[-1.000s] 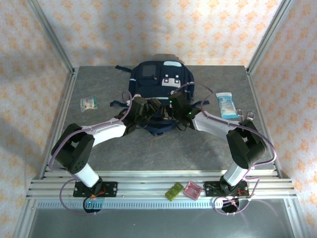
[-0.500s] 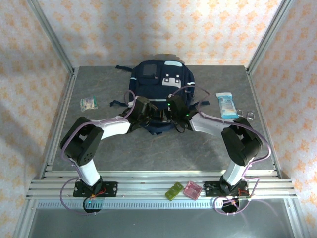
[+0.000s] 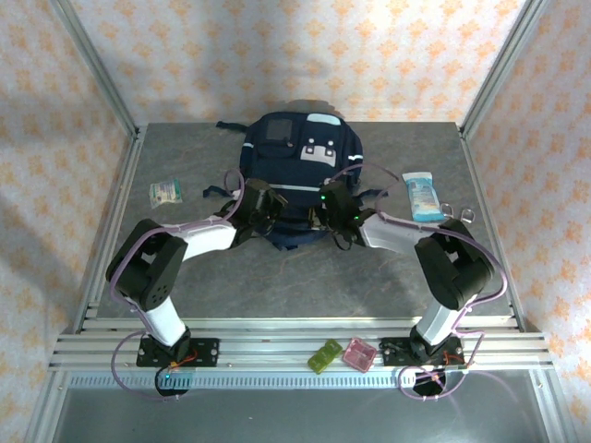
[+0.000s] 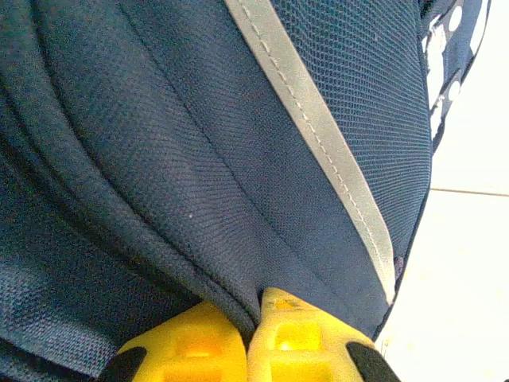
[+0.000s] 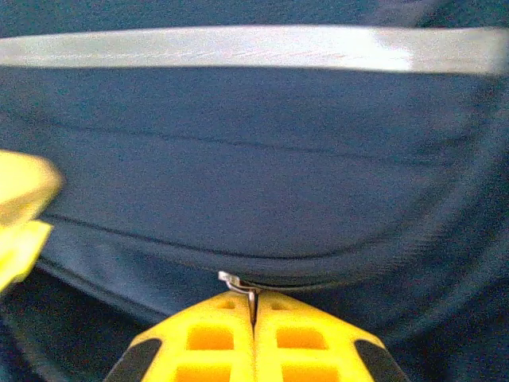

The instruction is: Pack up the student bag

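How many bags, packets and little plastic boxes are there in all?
student bag: 1
packets: 2 (greenish packet, light blue packet)
small boxes: 2 (green box, pink box)
Total: 5

On the grey table you see a small green-and-white packet lying near the left edge and a larger blue-and-white packet towards the right edge, the two well apart. Just to the right of the larger packet, note a pair of glasses. On the aluminium rail at the near edge, a green block and a pink block lie side by side. Orange-patterned wallpaper backs the table.
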Controlling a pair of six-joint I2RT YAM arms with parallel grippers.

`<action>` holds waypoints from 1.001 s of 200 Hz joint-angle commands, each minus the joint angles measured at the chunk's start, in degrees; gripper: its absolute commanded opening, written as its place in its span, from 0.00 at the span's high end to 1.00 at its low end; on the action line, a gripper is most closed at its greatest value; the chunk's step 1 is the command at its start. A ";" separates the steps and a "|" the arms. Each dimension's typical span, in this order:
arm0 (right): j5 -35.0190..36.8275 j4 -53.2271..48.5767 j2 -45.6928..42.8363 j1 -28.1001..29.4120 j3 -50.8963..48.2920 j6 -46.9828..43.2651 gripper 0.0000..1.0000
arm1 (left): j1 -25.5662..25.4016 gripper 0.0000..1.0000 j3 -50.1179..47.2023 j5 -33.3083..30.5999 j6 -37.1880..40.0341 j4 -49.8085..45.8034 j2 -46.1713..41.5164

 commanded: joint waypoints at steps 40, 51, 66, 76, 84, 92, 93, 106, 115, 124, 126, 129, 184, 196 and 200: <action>11.30 -3.15 -2.35 -7.80 -2.69 3.64 1.00 | 4.27 1.00 -1.75 -4.76 4.25 -3.26 -2.13; 12.28 -2.28 -2.14 -8.81 -2.39 3.70 1.00 | 4.66 1.00 -2.11 -4.85 4.48 -3.57 -1.89; 12.63 -1.35 -1.38 -10.03 -1.16 3.38 1.00 | 5.12 1.00 -2.29 -4.94 5.09 -4.03 -1.68; 13.83 -0.91 -0.58 -10.33 0.07 3.24 1.00 | 5.25 1.00 -2.40 -5.11 5.40 -4.62 -1.59; 14.72 -0.92 0.48 -10.51 1.27 3.18 1.00 | 5.28 1.00 -2.41 -5.20 5.66 -4.82 -1.43; 15.78 -1.33 1.72 -10.59 2.63 3.31 1.00 | 5.30 1.00 -2.29 -5.29 5.91 -5.16 -1.33; 15.95 -1.41 1.88 -10.60 2.78 3.37 1.00 | 5.32 1.00 -2.36 -5.29 5.92 -5.23 -1.28; 17.88 -2.11 3.93 -10.77 4.70 4.19 1.00 | 5.36 1.00 -2.40 -5.45 6.11 -5.59 -1.08; 19.11 -2.81 5.07 -10.88 5.97 5.01 1.00 | 5.35 1.00 -2.59 -5.54 6.24 -5.64 -0.95; 20.59 -3.51 5.73 -10.88 6.92 5.68 1.00 | 5.40 1.00 -2.69 -5.79 6.44 -5.92 -0.96; 20.74 -3.69 5.84 -10.84 7.07 5.80 1.00 | 5.49 1.00 -2.82 -5.77 6.44 -6.02 -0.96; 20.69 -3.77 6.02 -10.93 7.26 5.90 1.00 | 5.48 1.00 -2.86 -5.81 6.38 -6.11 -0.97; 10.16 2.25 0.07 -6.02 0.16 4.60 1.00 | 8.00 1.00 -3.19 -7.87 10.08 -10.03 -4.71; 9.03 2.83 -1.42 -3.10 -1.10 5.11 1.00 | 8.69 1.00 -2.84 -8.68 11.51 -11.75 -6.36; 8.23 3.13 -1.82 -2.14 -1.45 5.45 1.00 | 8.88 1.00 -2.77 -9.13 11.95 -12.34 -6.95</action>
